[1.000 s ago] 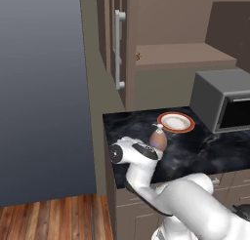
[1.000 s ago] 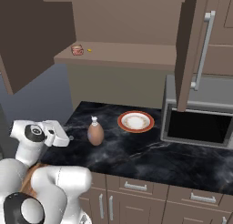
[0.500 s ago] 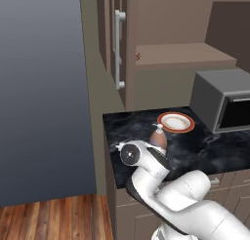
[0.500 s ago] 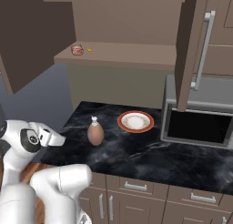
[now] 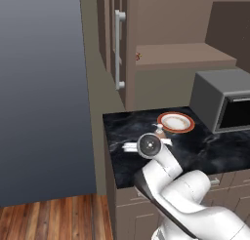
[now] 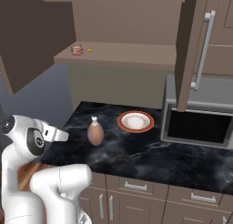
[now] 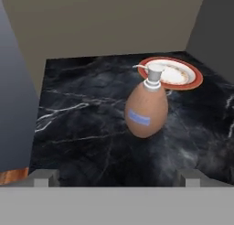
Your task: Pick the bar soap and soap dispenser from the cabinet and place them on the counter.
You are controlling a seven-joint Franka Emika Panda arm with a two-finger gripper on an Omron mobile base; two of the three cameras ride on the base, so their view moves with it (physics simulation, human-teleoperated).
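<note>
The tool [image 7: 114, 177], its two fingers spread wide and holding nothing, hangs at the front left edge of the black marble surface [image 7: 82, 128], apart from the soap dispenser [image 7: 146, 110]. That brown bottle stands upright on the surface, just in front of an orange-rimmed plate [image 7: 185, 75]. The bar soap [image 6: 89, 50] lies on the open cabinet's [image 6: 136, 22] shelf above, near a small round container [image 6: 77, 49].
</note>
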